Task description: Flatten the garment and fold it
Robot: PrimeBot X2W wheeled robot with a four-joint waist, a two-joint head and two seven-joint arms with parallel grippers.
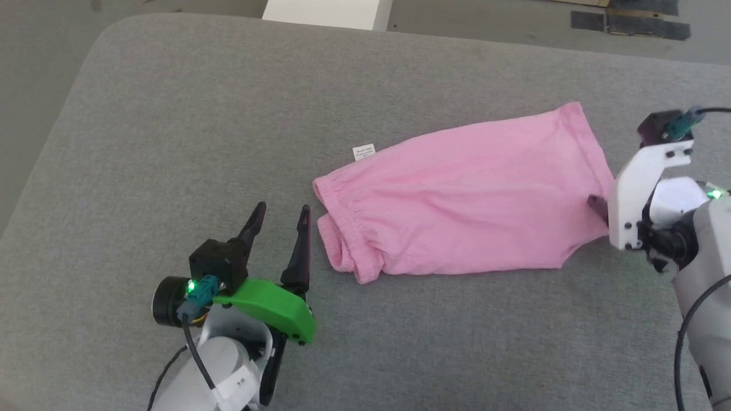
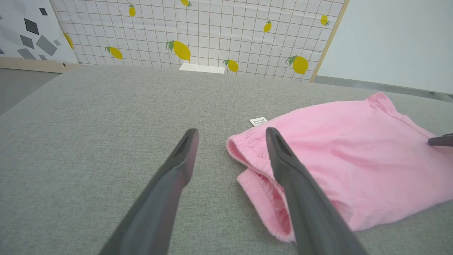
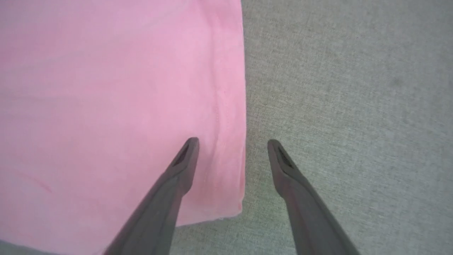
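- The garment [image 1: 462,194] lies on the grey pad [image 1: 171,142], stretched between the two grippers. It is mostly spread out but not yet flat or folded.
- The left gripper [image 1: 282,207] has its fingers spread and holds nothing. The waistband [image 1: 342,228] sits just ahead of its tips and to their right, near but apart from them.
- The waistband end is bunched and doubled under itself. The left gripper probably waits there so it can pinch that end and draw it out.
- A small white label [image 1: 364,151] lies beyond the left gripper's tips, at the garment's far edge.
- The right gripper [image 3: 232,142] is also spread and grips nothing. One finger is over the pink cloth and the other over bare pad, so the hem [image 3: 230,106] runs between them.
- Straddling the hem this way looks like the set-up for closing on that edge. I cannot tell whether the fingers touch the cloth yet.
- With one gripper at each end, the likely plan is to pull the cloth taut lengthwise before any fold.
- One risk is that soft knit slips or drags: a pinch that takes only the top layer would leave the tucked waistband crumpled.
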